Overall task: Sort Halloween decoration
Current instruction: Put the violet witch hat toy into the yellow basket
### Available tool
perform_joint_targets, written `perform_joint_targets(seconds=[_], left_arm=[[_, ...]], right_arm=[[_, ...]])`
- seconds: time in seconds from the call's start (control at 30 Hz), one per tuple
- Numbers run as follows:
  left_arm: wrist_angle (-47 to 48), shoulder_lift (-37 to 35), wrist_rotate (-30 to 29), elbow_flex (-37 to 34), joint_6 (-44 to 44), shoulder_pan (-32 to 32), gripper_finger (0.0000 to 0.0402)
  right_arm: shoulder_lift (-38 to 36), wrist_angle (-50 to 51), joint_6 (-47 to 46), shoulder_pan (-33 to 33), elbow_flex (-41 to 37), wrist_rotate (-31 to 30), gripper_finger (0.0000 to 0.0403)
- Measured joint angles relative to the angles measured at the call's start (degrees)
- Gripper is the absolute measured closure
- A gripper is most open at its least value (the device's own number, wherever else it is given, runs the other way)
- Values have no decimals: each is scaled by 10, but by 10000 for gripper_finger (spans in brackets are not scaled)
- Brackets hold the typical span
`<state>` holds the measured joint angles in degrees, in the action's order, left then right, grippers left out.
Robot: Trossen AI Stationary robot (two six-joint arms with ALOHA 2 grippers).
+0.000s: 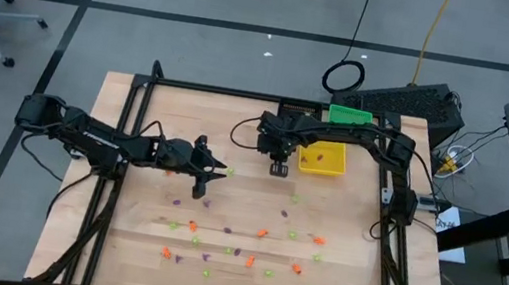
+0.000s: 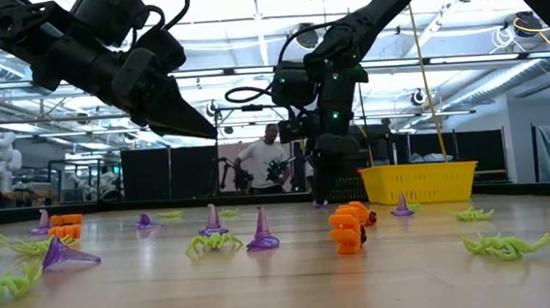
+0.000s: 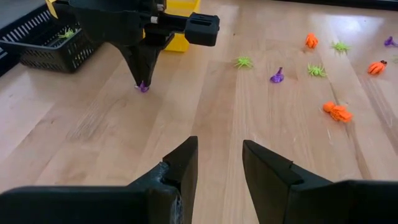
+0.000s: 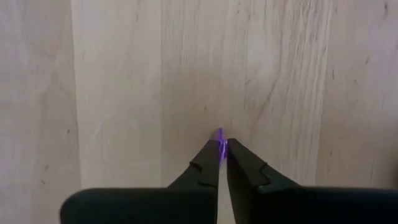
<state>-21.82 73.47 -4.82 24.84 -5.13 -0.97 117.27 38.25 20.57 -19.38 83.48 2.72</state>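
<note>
Right wrist view is giving you the clearest look: your right hand (image 4: 222, 149) is pinching a tiny purple trinket (image 4: 220, 140) right at the fingertips, pressed down against the bare wood of the desk (image 4: 124, 81). From the high view that hand is sitting just beside the yellow bin (image 1: 323, 158), on the side toward the desk's middle, with the green bin (image 1: 349, 115) at the yellow one's far side.

Your left hand (image 3: 219, 158) is hanging over the middle-left of the desk with its fingers spread apart and nothing between them. It's facing the right hand, and in the left wrist view you're seeing the purple piece (image 3: 143, 86) under those dark tips, plus a black bin (image 3: 46, 46) off at the edge with a green spider in it.

The rest of the Halloween decoration (image 1: 249, 248) is lying scattered over the near half of the desk: orange, purple and light-green bits, well apart from each other. In the low view you're looking at purple cones (image 2: 261, 231), an orange piece (image 2: 348, 228) and green spiders (image 2: 503, 245) up close.

A person (image 2: 268, 162) is standing in the room behind the desk.
</note>
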Motion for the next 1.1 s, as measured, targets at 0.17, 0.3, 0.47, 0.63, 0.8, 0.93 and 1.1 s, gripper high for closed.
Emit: perform_joint_targets(seconds=[0.17,0.3,0.47,0.63,0.8,0.93,1.1], left_arm=[[0,0,0,0,0,0,274],[1,0,0,0,0,0,274],[1,0,0,0,0,0,274],[1,0,0,0,0,0,274],[3,0,0,0,0,0,274],[4,0,0,0,0,0,274],[6,0,0,0,-2,0,274]], right_arm=[[0,2,-3,5,0,0,402],[0,10,-11,12,0,1,403],[0,16,-19,22,0,3,403],[-12,25,-23,30,-2,4,402],[-38,35,-35,36,-2,5,402],[-53,41,-47,41,-2,5,402],[-61,40,-57,50,-2,6,402]])
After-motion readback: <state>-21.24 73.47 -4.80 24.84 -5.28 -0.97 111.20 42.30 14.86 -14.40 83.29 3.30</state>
